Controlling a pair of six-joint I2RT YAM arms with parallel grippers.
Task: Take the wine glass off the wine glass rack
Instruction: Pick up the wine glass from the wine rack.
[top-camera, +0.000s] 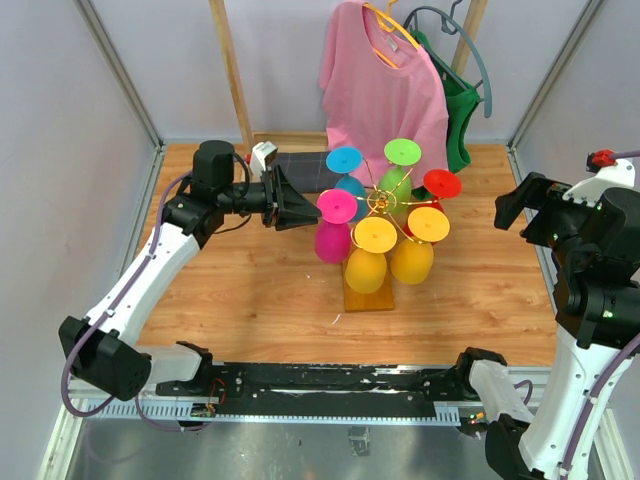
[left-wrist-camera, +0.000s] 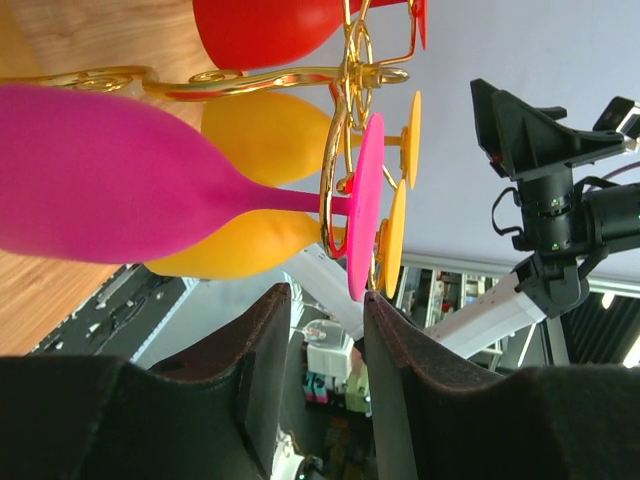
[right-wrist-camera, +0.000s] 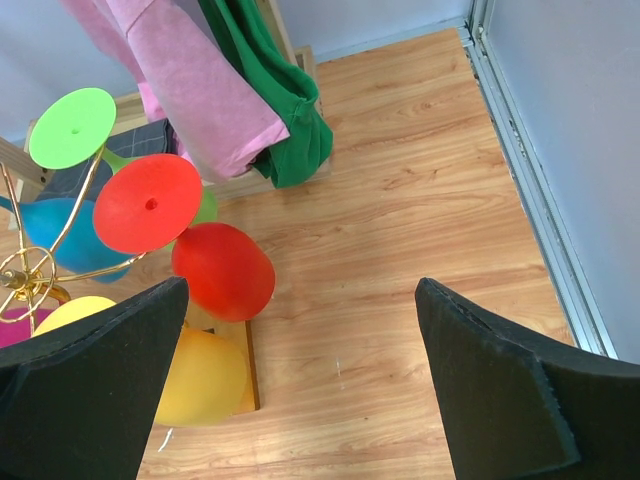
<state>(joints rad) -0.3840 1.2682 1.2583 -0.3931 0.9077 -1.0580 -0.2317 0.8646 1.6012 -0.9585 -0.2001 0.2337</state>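
The wooden table (top-camera: 470, 310) fills the floor of the enclosure. At its back stands a tall wooden clothes rack (top-camera: 232, 80) with a pink shirt (top-camera: 385, 90) and a green garment (top-camera: 460, 110) on hangers.

The left arm (top-camera: 150, 270) reaches across towards the middle. The right arm (top-camera: 590, 300) is raised at the right side, well apart from everything on the table.

Near the centre stands the wine glass rack (top-camera: 368, 297), gold wire on a honey-brown wooden block. Six glasses hang from it bowl down: a magenta wine glass (top-camera: 333, 240) on the left, two yellow glasses (top-camera: 366, 268) in front, then a red glass (right-wrist-camera: 222, 270), a green glass (top-camera: 397, 183) and a blue glass (top-camera: 350, 185) behind.

The left gripper (left-wrist-camera: 325, 295) points sideways at the magenta wine glass, just beside its foot. Its jaws are a little apart with nothing between them, and I cannot tell whether they touch the glass. The right gripper (right-wrist-camera: 300, 290) is spread wide and holds nothing.
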